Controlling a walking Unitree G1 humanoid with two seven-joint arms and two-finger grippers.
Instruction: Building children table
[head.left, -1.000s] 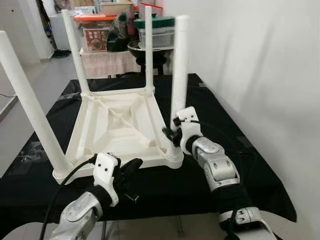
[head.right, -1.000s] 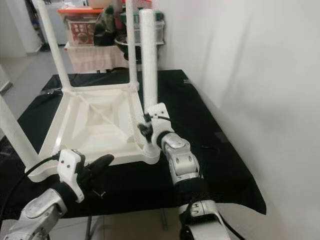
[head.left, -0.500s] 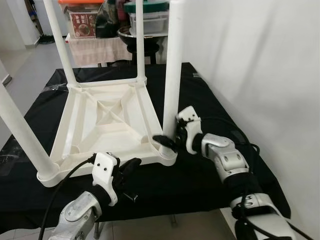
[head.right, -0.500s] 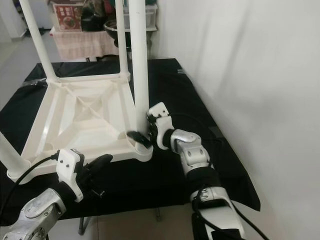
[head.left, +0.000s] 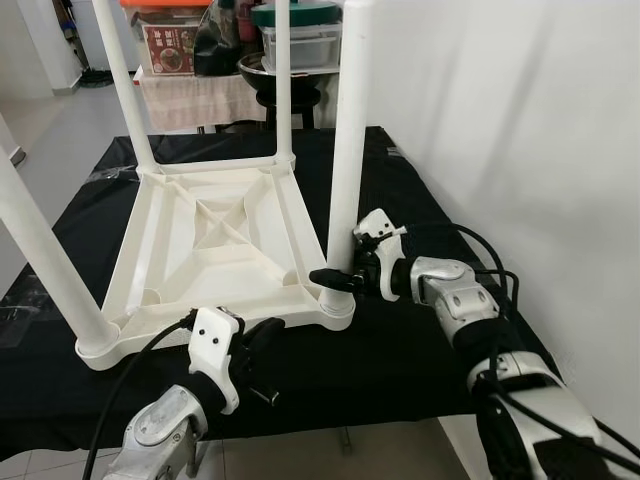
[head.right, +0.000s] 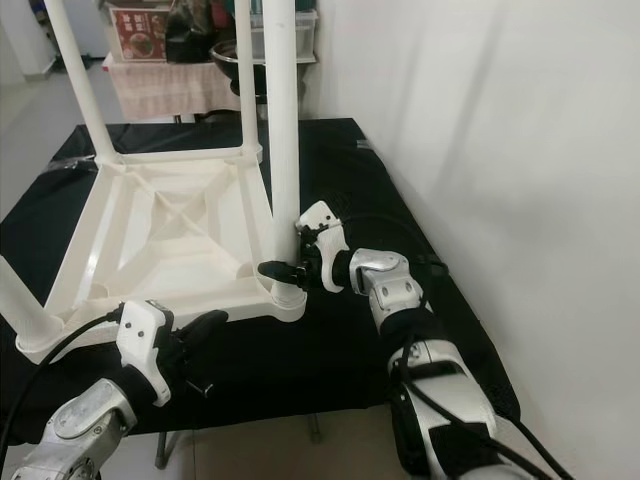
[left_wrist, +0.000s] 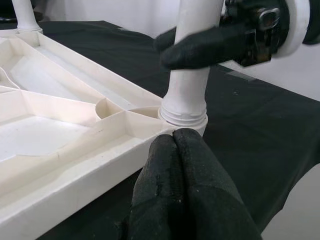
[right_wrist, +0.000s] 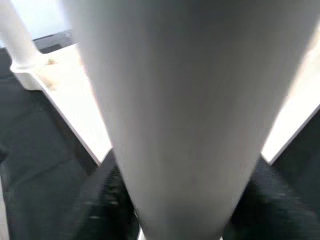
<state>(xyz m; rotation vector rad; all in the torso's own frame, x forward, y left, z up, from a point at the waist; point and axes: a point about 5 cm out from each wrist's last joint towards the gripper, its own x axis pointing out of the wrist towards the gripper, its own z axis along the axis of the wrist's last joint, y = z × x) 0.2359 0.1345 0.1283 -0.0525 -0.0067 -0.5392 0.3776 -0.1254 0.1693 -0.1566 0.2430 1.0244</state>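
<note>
From the left eye view, a white plastic children's table (head.left: 215, 240) is lying upside down on a bench covered in black cloth (head.left: 400, 190), its four legs pointing up; the right pincer (head.left: 337, 279) is reaching in from the right side and gripping the near right leg (head.left: 348, 150) low down, just above its socket at the table's corner; the left pincer (head.left: 262, 335) is hovering just in front of the table's near edge, touching nothing, a black cable trailing from its wrist; beyond the bench, a second table with a pinkish cloth (head.left: 200, 95) is carrying boxes and lidded containers.

The right eye view is giving the same layout, with more of the white wall (head.right: 480, 150) on the right.

The left wrist view is showing what the head cannot: its two black fingers (left_wrist: 185, 195) are pressed together, just short of the ribbed collar at the leg's base.

The right wrist view is looking straight at the leg, blurred and very close, with dark fingers clamped either side.
</note>
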